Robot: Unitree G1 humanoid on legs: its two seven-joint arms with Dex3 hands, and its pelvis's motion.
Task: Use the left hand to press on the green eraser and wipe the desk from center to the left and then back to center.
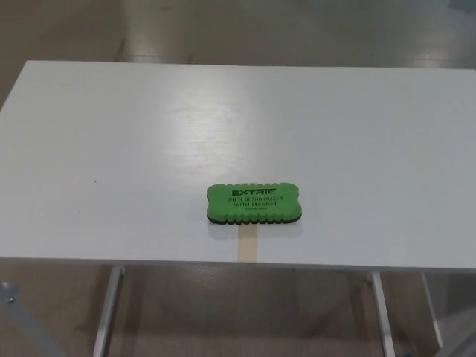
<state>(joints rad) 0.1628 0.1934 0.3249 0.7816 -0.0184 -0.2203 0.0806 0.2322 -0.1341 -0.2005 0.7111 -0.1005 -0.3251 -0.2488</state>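
Just below the centre of the frame, the green eraser (253, 204) is seen lying flat on the white desk (149, 134) near its lower edge, above a strip of tan tape (248, 245), while neither hand, and so no finger state, is shown

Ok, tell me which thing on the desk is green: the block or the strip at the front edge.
The eraser, the printed block near the desk's front centre. The tape strip just in front of it is tan, running to the desk edge.

Eraser (253, 204) flat on the desk (111, 149), near its front edge, just behind a tape strip (248, 246).
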